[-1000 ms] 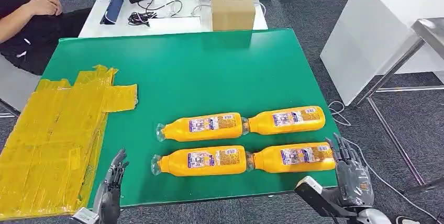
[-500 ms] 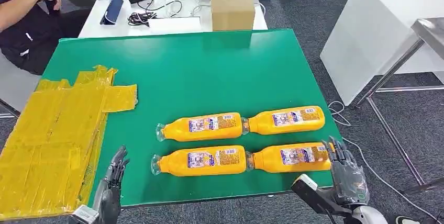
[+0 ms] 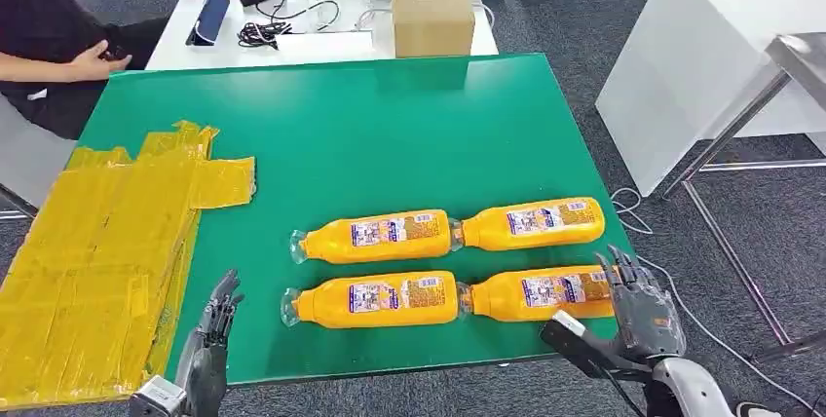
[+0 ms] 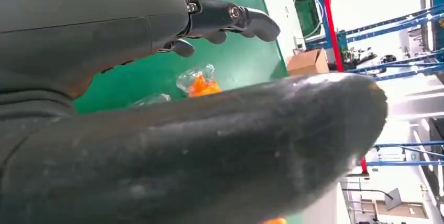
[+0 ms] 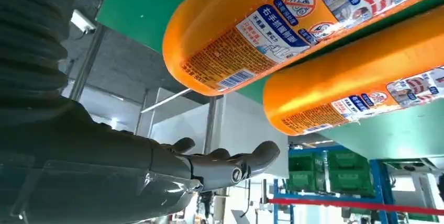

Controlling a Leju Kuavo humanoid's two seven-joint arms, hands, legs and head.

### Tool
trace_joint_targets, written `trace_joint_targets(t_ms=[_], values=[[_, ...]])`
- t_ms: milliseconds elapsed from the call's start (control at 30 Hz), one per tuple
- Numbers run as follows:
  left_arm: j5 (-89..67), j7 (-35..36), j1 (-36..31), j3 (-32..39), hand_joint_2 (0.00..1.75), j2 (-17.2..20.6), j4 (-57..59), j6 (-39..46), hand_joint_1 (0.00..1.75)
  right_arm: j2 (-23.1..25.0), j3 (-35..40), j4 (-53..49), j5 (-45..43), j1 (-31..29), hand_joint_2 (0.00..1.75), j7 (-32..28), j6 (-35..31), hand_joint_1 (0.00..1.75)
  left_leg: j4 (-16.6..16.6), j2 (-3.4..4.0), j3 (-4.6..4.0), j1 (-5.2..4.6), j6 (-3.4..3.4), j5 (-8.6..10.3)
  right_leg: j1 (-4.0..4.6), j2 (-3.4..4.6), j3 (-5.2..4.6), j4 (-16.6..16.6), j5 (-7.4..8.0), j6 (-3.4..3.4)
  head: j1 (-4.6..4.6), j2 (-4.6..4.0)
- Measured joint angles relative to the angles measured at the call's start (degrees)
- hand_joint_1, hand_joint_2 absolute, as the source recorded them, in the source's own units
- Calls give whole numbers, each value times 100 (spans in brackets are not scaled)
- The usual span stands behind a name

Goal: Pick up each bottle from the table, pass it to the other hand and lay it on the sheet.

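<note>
The green table (image 3: 370, 134) spread out ahead of both hands, and the yellow sheet (image 3: 97, 251) lay on its left part, draped over the left edge, just ahead of and beside the left hand (image 3: 209, 344). Beyond the table stood a white desk (image 3: 321, 42) carrying a cardboard box (image 3: 432, 13), cables and small devices, well away from either hand. A person (image 3: 49, 47) sat at the far left corner, an arm resting near the desk.

Four bottles lay on their sides in two rows, between the two hands and nearer the right one. The near right bottle (image 3: 541, 290) lay with its base just beside the right hand (image 3: 638, 310); in the right wrist view its base (image 5: 246, 35) loomed close above the fingers (image 5: 225, 169), apart from them. The far right bottle (image 3: 531, 223) lay just beyond it, ahead of the right hand. The near left bottle (image 3: 375, 299) and the far left bottle (image 3: 375, 236) lay cap-end toward the left hand, apart from it.

The right hand hovered at the table's near right corner, fingers spread and grasping nothing. The left hand hung at the near edge beside the sheet, fingers loosely extended, released and empty; its wrist view showed its fingers (image 4: 230, 17) over the green top.
</note>
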Motion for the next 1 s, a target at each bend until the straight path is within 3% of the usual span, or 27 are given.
trace_joint_targets(t_ms=[1000], values=[[20,118,-70,4,0,-55,-59,-28,0,-183,323,848,-11,-700,175,-118,535,0,0,-1,-1,0,0,1,0,-1,2,0,0,0,0,0]])
